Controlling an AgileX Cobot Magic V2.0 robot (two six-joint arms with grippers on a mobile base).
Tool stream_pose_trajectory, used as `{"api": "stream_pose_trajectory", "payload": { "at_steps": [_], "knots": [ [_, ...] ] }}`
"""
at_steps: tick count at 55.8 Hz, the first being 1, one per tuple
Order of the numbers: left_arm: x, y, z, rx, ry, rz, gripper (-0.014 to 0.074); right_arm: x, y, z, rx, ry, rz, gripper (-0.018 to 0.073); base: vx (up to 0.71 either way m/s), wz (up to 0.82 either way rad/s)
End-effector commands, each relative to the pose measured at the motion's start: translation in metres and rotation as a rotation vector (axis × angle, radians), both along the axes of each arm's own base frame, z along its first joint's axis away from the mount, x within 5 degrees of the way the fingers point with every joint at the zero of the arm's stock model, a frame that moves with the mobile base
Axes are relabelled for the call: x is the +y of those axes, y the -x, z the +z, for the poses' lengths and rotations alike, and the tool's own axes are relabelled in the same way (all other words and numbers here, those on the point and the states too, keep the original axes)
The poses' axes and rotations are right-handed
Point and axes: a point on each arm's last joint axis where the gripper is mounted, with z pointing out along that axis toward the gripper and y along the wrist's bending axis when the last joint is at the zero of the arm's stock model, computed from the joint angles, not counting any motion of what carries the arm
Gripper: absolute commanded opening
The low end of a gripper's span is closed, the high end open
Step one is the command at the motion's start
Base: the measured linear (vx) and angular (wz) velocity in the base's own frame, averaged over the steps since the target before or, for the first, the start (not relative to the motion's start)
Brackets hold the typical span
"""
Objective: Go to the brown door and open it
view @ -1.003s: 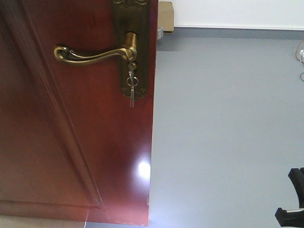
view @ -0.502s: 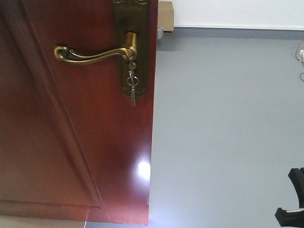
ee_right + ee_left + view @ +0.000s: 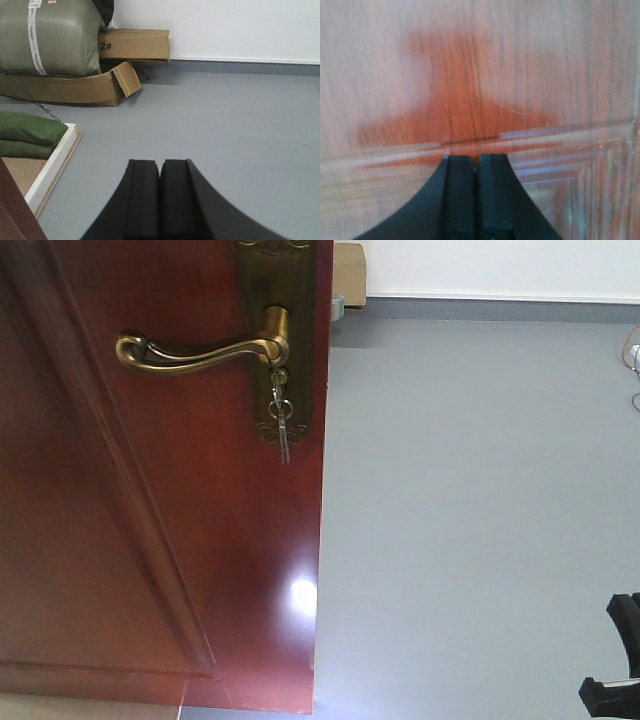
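Observation:
The brown door [image 3: 150, 540] fills the left half of the front view, its free edge running down the middle. A brass lever handle [image 3: 195, 348] sits on a brass plate, with keys [image 3: 280, 420] hanging from the lock below it. My left gripper [image 3: 476, 159] is shut and empty, its tips right at the door's wood panel [image 3: 470, 75] near a moulding line. My right gripper [image 3: 160, 164] is shut and empty, pointing over grey floor; a black part of it shows at the front view's lower right [image 3: 615, 660].
Grey floor [image 3: 480, 520] stretches right of the door to a white wall. Cardboard boxes [image 3: 132, 45] and a green sack [image 3: 50, 37] lie at the far wall. A white-edged board [image 3: 52, 165] with green bags [image 3: 27, 132] lies left.
The door and handle have shifted very slightly; the hanging keys have swung a little. The grippers stay shut.

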Motion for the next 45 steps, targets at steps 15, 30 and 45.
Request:
{"api": "stream_pose_trajectory", "payload": {
  "at_steps": [15,30,45],
  "knots": [
    [0.016,0.053,-0.045,-0.084,0.026,0.051,-0.0003,0.0,-0.002,0.006,-0.083,0.008,-0.002,0.0,0.0,0.0],
    [0.023,0.112,-0.126,-0.089,0.027,0.064,-0.0003,0.0,-0.002,0.006,-0.083,0.008,-0.002,0.0,0.0,0.0],
    [0.026,0.137,-0.212,-0.07,0.024,0.064,-0.0003,0.0,-0.002,0.006,-0.083,0.008,-0.002,0.0,0.0,0.0]
  ]
}}
